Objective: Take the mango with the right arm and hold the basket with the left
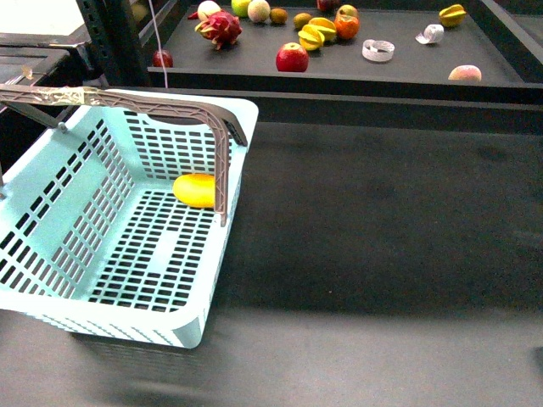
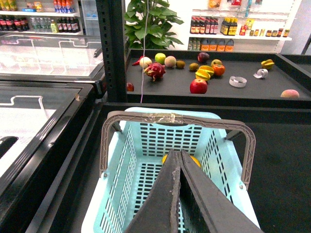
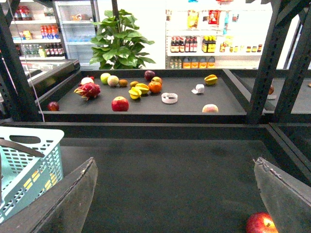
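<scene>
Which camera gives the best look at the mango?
The front view: the mango lies in the basket, only its edge behind the handle. In the left wrist view the shut left gripper hides most of it. The right wrist view misses it.

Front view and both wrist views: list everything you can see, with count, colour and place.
basket: one, light blue, near left of the dark table
mango: one, yellow-orange, inside the basket
red apples: two, on the far shelf
dragon fruit: one, pink-red, far shelf, left
starfruit: three, yellow, far shelf, middle and right
tape rolls: two, white, far shelf
apple: one, red, on the table by the right gripper
left gripper: closed, over the basket
right gripper: open, empty
</scene>
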Controlling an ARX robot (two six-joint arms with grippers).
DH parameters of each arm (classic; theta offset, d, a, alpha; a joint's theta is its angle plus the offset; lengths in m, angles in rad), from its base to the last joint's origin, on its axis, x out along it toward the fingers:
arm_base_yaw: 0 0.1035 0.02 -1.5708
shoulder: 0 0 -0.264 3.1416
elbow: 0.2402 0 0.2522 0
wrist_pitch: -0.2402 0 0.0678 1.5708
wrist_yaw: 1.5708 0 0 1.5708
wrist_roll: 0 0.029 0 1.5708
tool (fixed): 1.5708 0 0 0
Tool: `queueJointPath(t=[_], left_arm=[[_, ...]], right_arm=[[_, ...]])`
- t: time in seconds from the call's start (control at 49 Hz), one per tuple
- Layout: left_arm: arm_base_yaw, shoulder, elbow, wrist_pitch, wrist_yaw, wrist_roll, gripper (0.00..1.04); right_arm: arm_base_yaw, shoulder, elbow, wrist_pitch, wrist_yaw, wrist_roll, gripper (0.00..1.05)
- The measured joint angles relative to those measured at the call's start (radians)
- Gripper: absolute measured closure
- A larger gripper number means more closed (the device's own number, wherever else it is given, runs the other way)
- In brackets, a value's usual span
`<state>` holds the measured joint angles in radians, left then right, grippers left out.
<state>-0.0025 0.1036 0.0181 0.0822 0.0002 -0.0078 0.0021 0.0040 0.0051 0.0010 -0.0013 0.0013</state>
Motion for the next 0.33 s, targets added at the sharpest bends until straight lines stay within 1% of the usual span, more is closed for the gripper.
queueJointPath(t=[0.02,0.061,0.327], left_arm=[[0.000,-0.040,0.000,-0.050,0.000,0.000,1.01],[0.000,-0.085,0.000,-0.073,0.000,0.000,1.01],[0.000,-0.099,0.000,-0.080,0.000,0.000,1.01]], right_arm=[[0.000,0.000,0.000,0.000,0.000,0.000,0.08],[0.000,0.000,0.000,0.000,0.000,0.000,0.08],[0.000,0.000,0.000,0.000,0.000,0.000,0.08]])
